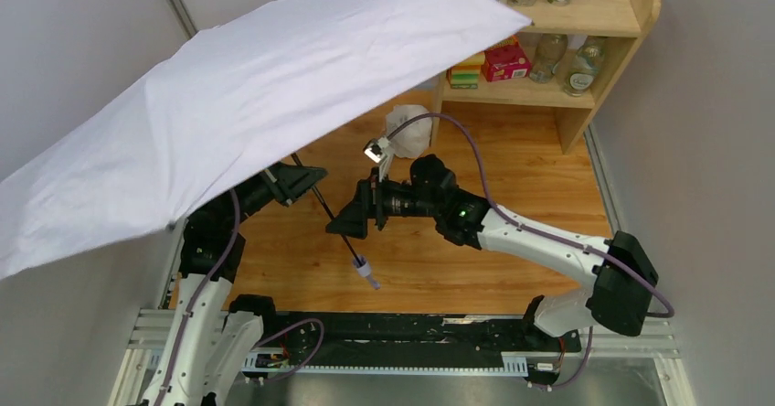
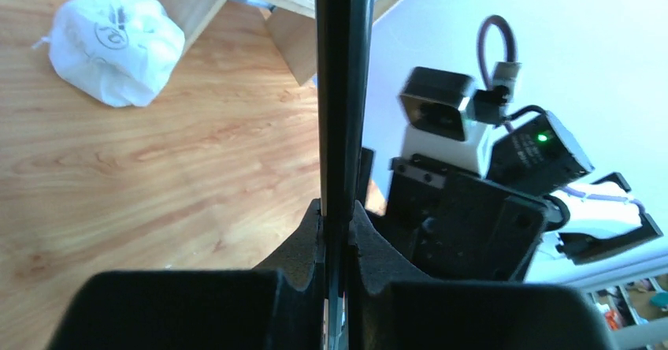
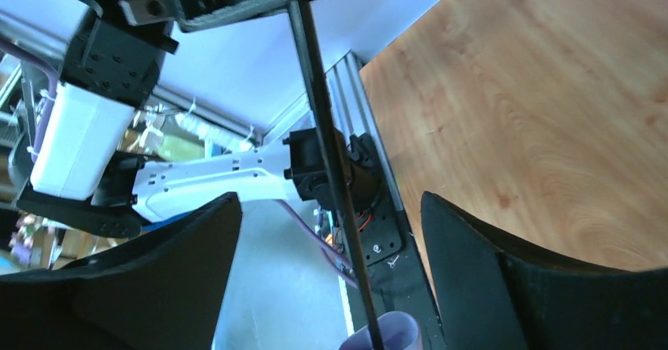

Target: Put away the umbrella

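The umbrella (image 1: 256, 95) is seen open in the top view. Its pale lavender-white canopy is spread from 8 o'clock to 1 o'clock across the frame, and much of the left arm is hidden under it. From beneath the canopy the thin black shaft (image 1: 322, 197) is run down towards 5 o'clock, and it is ended by the small lavender handle (image 1: 366, 272) above the wooden table (image 1: 508, 277).

The shaft is clamped by the left gripper (image 1: 309, 181) just below the canopy's edge. In the left wrist view the foam fingers (image 2: 303, 236) are pressed tight against the shaft (image 2: 343, 90) from both sides.

The right gripper (image 1: 340, 221) is placed lower on the shaft, at 5 o'clock from the left one and nearer the handle. In the right wrist view its fingers (image 3: 197, 240) are held wide apart. The shaft (image 3: 319, 121) is passed between them without being touched, and the handle (image 3: 386, 336) is cut off at the bottom edge.

A white plastic-wrapped lump (image 1: 411, 132) is set on the table at 1 o'clock from the right gripper, beside the foot of a wooden shelf (image 1: 585, 95) on which bottles and boxes are kept.
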Controlling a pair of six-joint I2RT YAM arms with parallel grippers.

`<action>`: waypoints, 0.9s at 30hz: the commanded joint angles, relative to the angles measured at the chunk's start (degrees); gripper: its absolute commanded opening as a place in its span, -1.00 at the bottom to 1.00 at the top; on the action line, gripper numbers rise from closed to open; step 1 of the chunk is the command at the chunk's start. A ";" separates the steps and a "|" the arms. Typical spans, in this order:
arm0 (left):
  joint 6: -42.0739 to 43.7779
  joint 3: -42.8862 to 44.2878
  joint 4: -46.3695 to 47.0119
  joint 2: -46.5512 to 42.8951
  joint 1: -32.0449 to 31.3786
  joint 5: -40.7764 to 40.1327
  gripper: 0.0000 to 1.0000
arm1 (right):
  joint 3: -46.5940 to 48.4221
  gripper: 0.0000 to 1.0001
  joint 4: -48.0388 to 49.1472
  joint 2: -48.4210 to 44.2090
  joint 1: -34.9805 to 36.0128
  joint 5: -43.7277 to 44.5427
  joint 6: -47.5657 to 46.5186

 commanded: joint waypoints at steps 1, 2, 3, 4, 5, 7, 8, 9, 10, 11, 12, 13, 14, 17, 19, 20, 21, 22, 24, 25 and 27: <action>-0.02 3.97 3.00 -4.33 -0.19 1.36 -1.00 | 3.87 0.62 6.16 4.02 3.68 -6.12 -0.77; -0.37 3.97 3.35 -4.43 -0.28 1.53 -1.00 | 3.87 0.51 6.87 4.64 4.56 -6.13 -0.68; -0.89 4.15 3.79 -4.25 -0.19 2.23 -1.00 | 3.87 0.34 7.22 5.08 5.26 -5.69 -0.68; -1.59 4.15 4.23 -3.90 -0.19 2.58 -1.00 | 3.78 0.00 7.31 5.34 5.45 -4.99 -0.51; -1.95 4.15 4.84 -3.81 -0.19 3.11 -1.00 | 3.43 -0.31 7.31 5.43 5.45 -3.51 0.19; -2.65 3.89 5.37 -3.72 -0.28 2.85 -1.00 | 1.59 -0.62 8.18 4.47 5.45 -2.09 0.90; -3.79 3.80 5.90 -3.64 -0.28 2.85 -1.00 | -0.07 -0.63 10.28 3.86 5.53 -1.56 1.77; -4.49 3.62 7.47 -3.46 -0.28 3.02 -1.00 | -1.48 -0.89 13.17 3.51 5.54 -1.21 3.26; -6.15 3.71 7.92 -3.11 -0.19 2.94 -1.00 | -3.15 -1.00 15.64 3.15 5.62 -0.86 4.23; -6.87 4.32 6.97 -2.85 -0.19 2.33 -1.00 | -4.47 -1.00 18.27 2.54 5.62 -0.51 5.02; -6.61 5.19 5.22 -2.58 -0.28 0.32 -1.00 | -5.70 -1.00 19.43 1.58 5.62 0.46 5.73; -4.87 7.90 -1.94 -2.49 -0.19 -1.79 -0.66 | -6.76 -1.00 20.05 0.52 5.80 2.12 6.34; -3.81 9.23 -5.92 -2.32 -0.19 -5.81 -0.35 | -8.16 -1.00 21.28 -0.70 5.97 2.66 6.87; -2.92 13.71 -10.88 -1.70 -0.19 -13.49 0.23 | -9.40 -1.00 19.89 -4.40 6.50 4.68 7.58; -3.27 16.70 -13.94 0.13 -0.19 -21.71 0.31 | -9.58 -1.00 17.96 -7.12 7.29 7.04 7.93; -4.49 19.33 -17.79 1.54 -0.19 -24.46 0.32 | -9.58 -1.00 17.43 -7.83 7.64 7.93 8.45; -5.28 20.22 -19.05 2.51 -0.28 -28.40 0.35 | -9.67 -1.00 17.60 -8.18 7.91 8.28 8.89; -7.03 21.71 -18.89 4.26 -0.19 -29.66 0.36 | -9.49 -1.00 17.42 -8.54 8.34 8.72 9.16; -9.76 23.65 -18.01 7.59 -0.02 -31.78 0.37 | -8.71 -1.00 16.72 -8.37 8.96 9.08 9.68; -10.21 24.88 -15.22 8.40 0.16 -31.34 0.38 | -8.35 -1.00 16.20 -7.93 9.14 8.90 10.04; -12.92 26.46 -11.18 11.21 0.60 -30.29 0.38 | -7.82 -1.00 15.05 -7.49 9.40 8.99 9.95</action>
